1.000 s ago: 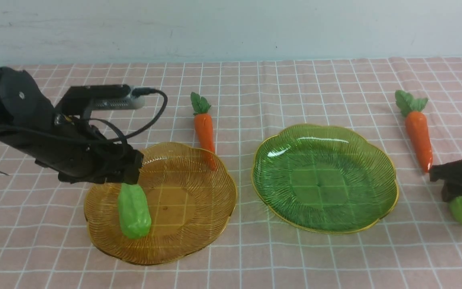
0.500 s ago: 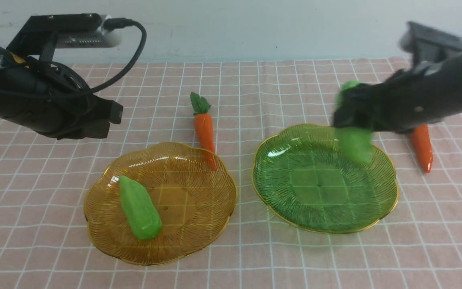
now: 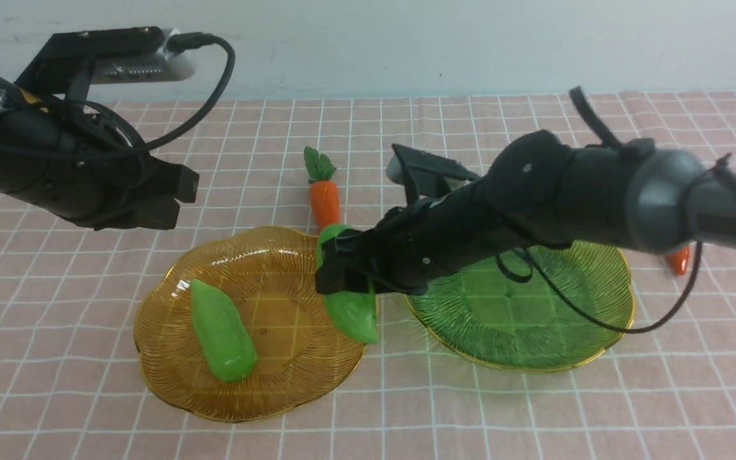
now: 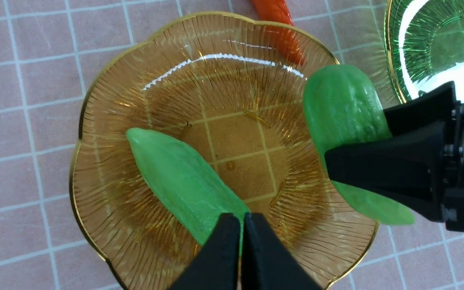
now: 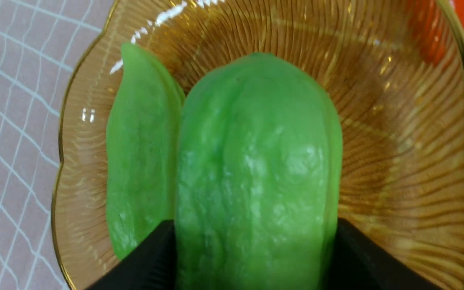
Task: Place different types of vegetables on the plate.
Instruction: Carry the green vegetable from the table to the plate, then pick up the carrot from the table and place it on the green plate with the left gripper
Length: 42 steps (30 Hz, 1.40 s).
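While my right pincer (image 3: 347,269) grips a stubby light-green ridged toy gourd (image 5: 256,169) around its middle, the gourd hangs tilted over the right rim of the amber ribbed glass plate (image 3: 291,367). Its blunt end points up and far, its tapered end down and near. Its skin is waxy, pebbled and faintly translucent. I cannot tell whether the tip touches the rim.

A second light-green toy gourd (image 3: 221,335) lies flat on the left part of that plate, narrow end toward the far side, apart from the held one.

My left pincer (image 4: 241,235) is closed on nothing and raised above the far left of the amber plate.

Just to the right sits the green ribbed glass plate (image 3: 534,332), bare, with only a thin strip of pink checked cloth (image 3: 534,409) between the two gold scalloped rims. My right arm (image 3: 566,191) stretches across above the green plate.

A glossy orange toy carrot (image 3: 324,201) with a green leafy top lies beyond the amber plate, its tip under the far rim. Of a second orange carrot (image 3: 679,260), only the tip shows past my right arm, far right.

On the near side of both plates the counter is open cloth, and another wide band runs behind the carrots up to the pale wall (image 3: 406,45).
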{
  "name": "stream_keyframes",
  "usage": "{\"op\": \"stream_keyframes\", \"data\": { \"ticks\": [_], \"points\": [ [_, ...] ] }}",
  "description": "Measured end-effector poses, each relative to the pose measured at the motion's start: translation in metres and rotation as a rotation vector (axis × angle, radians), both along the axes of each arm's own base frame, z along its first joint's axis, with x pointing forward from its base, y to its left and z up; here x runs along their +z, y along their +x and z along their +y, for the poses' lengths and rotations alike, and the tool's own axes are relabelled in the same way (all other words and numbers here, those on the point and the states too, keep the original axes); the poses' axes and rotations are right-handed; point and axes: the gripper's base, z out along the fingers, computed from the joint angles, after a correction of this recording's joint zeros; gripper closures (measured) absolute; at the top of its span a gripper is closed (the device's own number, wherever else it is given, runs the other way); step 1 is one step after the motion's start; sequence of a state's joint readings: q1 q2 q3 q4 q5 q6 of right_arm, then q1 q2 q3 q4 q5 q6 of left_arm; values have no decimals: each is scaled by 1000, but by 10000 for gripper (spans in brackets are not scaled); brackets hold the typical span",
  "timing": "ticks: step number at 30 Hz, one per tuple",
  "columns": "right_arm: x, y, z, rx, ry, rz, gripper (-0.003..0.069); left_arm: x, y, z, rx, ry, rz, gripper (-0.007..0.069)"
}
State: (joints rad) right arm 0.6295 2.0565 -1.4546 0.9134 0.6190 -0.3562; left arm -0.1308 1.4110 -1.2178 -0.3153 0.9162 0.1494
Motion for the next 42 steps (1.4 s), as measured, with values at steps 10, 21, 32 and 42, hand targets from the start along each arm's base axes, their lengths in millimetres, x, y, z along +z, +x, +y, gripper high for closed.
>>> {"op": "stream_keyframes", "data": {
  "ticks": [10,21,32,42],
  "points": [
    [13,7,0,52,10,28,152,-9,8,-14,-46,-1,-12,578],
    [71,31,-62,133,-134,-67,291,-12,39,-50,-52,-47,-71,561],
    [166,13,-173,-111,-413,-205,660,-38,115,-73,15,20,13,551],
    [190,-2,-199,-187,-443,-220,673,-86,175,-111,-12,72,2,333]
  ]
}}
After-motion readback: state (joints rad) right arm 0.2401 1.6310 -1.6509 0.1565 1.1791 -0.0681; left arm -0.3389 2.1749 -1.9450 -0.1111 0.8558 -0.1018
